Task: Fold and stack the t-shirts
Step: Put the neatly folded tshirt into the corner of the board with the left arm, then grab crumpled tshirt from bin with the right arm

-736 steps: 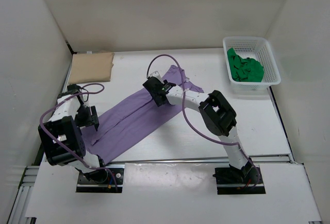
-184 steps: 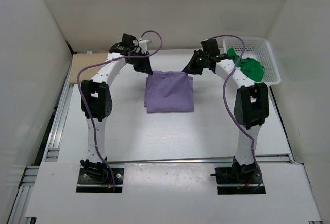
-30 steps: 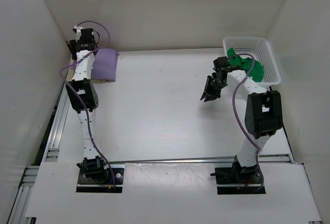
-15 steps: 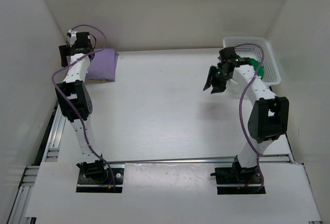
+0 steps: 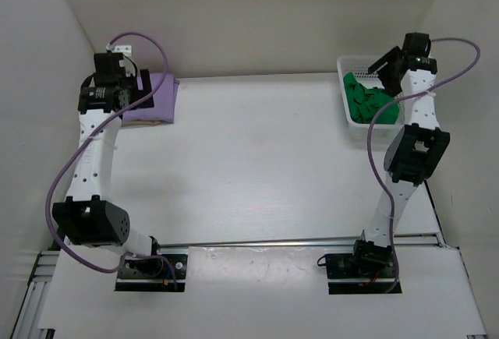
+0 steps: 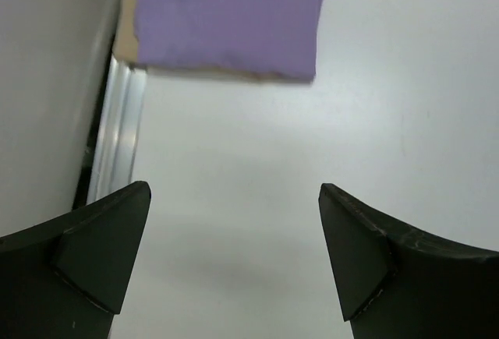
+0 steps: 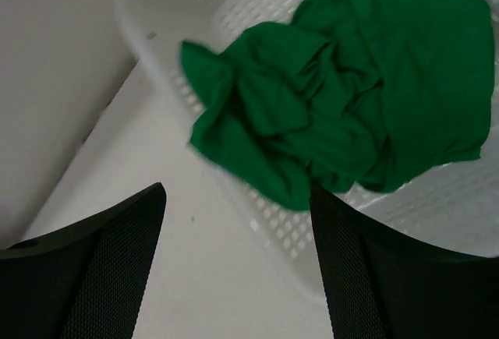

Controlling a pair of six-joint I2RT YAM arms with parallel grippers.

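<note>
Purple t-shirt [image 5: 158, 96], one only, folded into a flat rectangle at the far left corner of the white counter [image 5: 257, 160]. Resting on top of a single tan folded cloth [image 5: 145, 121], with a thin tan edge peeking out along the near side and the left side in the left wrist view [image 6: 234, 76]. Same purple t-shirt [image 6: 230, 15] at the top of that view, edges straight and surface smooth.

Green t-shirt [image 5: 366, 101], also just one, crumpled in a loose heap inside one white plastic basket [image 5: 376, 124] at the far right corner of the counter. From the right wrist view, bunched green t-shirt [image 7: 351, 90] with one fold draped over the near rim of the latticed basket [image 7: 273, 226].

Two robot arms, one on each side. Left pincer [image 5: 103, 102] raised above the counter just in front of the purple t-shirt, spread wide and holding nothing [image 6: 234, 199]. Right pincer [image 5: 383, 68] raised over the basket, likewise spread wide and holding nothing [image 7: 235, 199], pointed down at the green heap without touching it.
</note>
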